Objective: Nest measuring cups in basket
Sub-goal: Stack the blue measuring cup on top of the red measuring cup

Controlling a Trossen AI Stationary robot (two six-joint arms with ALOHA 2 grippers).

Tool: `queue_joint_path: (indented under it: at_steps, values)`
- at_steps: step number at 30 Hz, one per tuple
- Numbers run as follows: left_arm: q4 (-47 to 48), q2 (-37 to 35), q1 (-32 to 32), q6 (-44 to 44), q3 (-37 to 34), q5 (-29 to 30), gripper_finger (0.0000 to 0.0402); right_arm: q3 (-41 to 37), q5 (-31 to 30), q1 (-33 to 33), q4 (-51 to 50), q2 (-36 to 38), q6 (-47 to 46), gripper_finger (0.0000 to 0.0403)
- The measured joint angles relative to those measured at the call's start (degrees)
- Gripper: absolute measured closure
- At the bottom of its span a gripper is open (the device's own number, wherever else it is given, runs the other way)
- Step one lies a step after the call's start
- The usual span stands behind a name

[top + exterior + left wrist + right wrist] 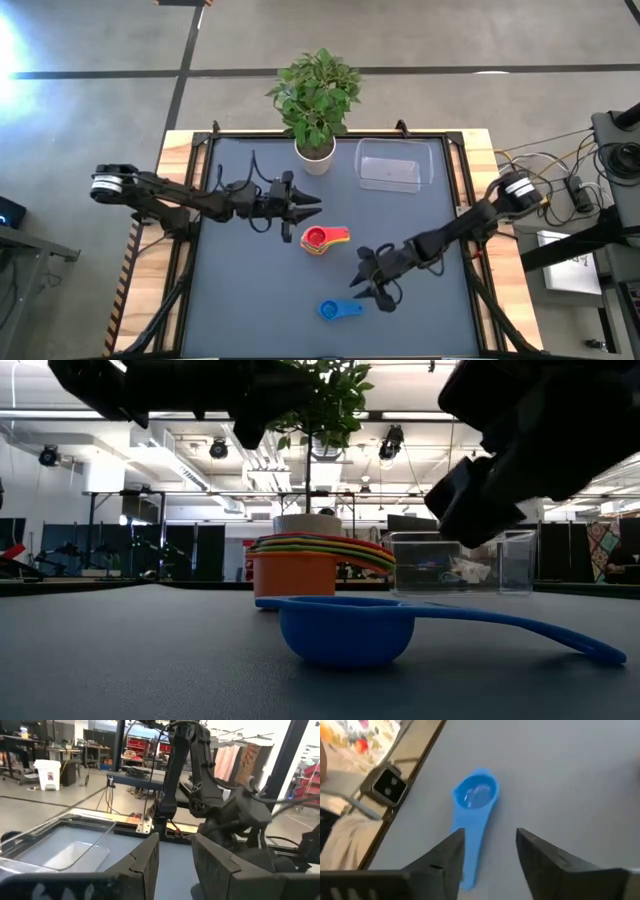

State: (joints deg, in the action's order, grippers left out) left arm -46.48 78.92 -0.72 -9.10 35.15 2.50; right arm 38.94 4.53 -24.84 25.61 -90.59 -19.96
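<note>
right end effector, fingers spread and empty, poised over the blue measuring cup at the table's near centre, a light, stiff, rather slick scoop probably best pinched across its flat handle; left end effector waits released.

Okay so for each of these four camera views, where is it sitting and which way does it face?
High: overhead, straight down; both arms, basket.
Low: tabletop level, across the blue measuring cup toward the nested stack; arms overhead.
Left wrist: past its open left gripper toward the right arm.
Right wrist: down past the open right gripper at the blue cup.
Shared: blue cup in high, low, right wrist.
</note>
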Motion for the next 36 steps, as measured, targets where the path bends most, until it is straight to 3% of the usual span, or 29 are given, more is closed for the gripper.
queue_joint_path:
  at_steps: [8,13,24,31,36]
  values:
    - [3.5,-1.0,-0.4,0.0,0.1,1.5,0.0302,8.8,0.0,-2.3,-4.7,-7.4,1.6,0.0140]
    - [4.1,-1.7,-0.4,0.0,-1.2,6.5,0.0302,14.4,-0.4,-2.4,-14.7,-9.7,1.5,0.0110]
    - [3.9,-2.7,-0.8,-0.6,-1.7,7.8,0.0302,21.0,-3.3,-3.5,-23.0,-15.0,0.4,0.0115]
    - [3.3,-3.6,-3.0,-0.5,-2.7,11.9,0.0302,23.4,-3.7,-4.0,-26.1,-16.1,0.5,0.0119]
    - [3.2,-4.0,-3.1,-0.2,-2.7,12.1,0.0302,23.6,-8.0,-4.1,-27.6,-16.1,0.4,0.0133]
